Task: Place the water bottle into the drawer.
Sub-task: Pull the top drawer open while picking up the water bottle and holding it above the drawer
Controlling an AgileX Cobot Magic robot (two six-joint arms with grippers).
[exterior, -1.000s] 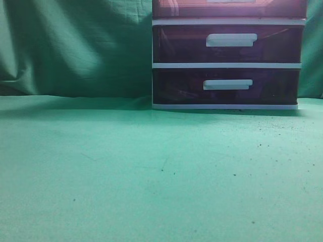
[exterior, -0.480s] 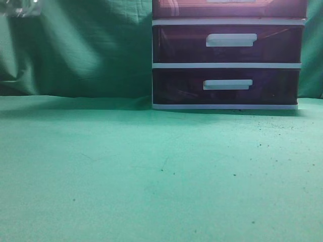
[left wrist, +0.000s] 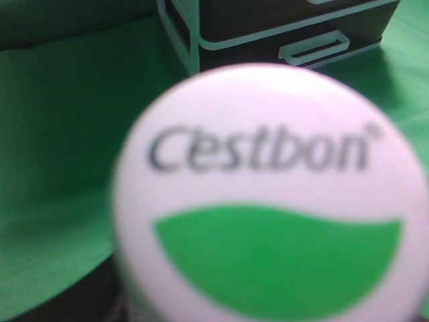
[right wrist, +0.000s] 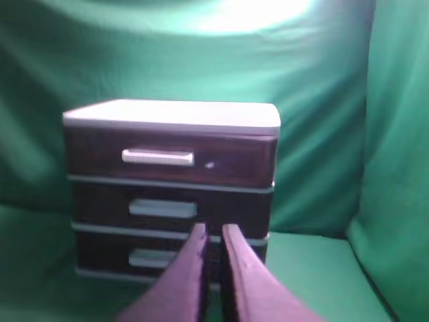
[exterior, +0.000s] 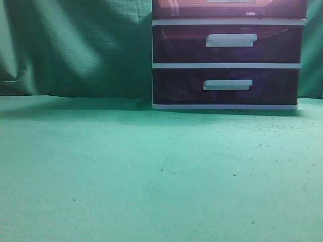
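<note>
The water bottle's white cap, with a green shape and the word "Cestbon", fills the left wrist view, held well above the green cloth. My left gripper's jaws are hidden behind it; the bottle sits in their grip. Neither arm nor bottle shows in the exterior view. The drawer, dark purple-red with a white bar handle, is the top one of the white-framed unit and is closed. Only its lower strip shows in the exterior view. My right gripper is shut and empty, in the air facing the unit's front.
Two like drawers below the top one are closed. The unit stands at the back right of the green cloth-covered table. A green cloth backdrop hangs behind.
Half a second ago a clear shiny thing showed at the exterior view's top left corner; it is out of that view now. The drawers have not moved.
</note>
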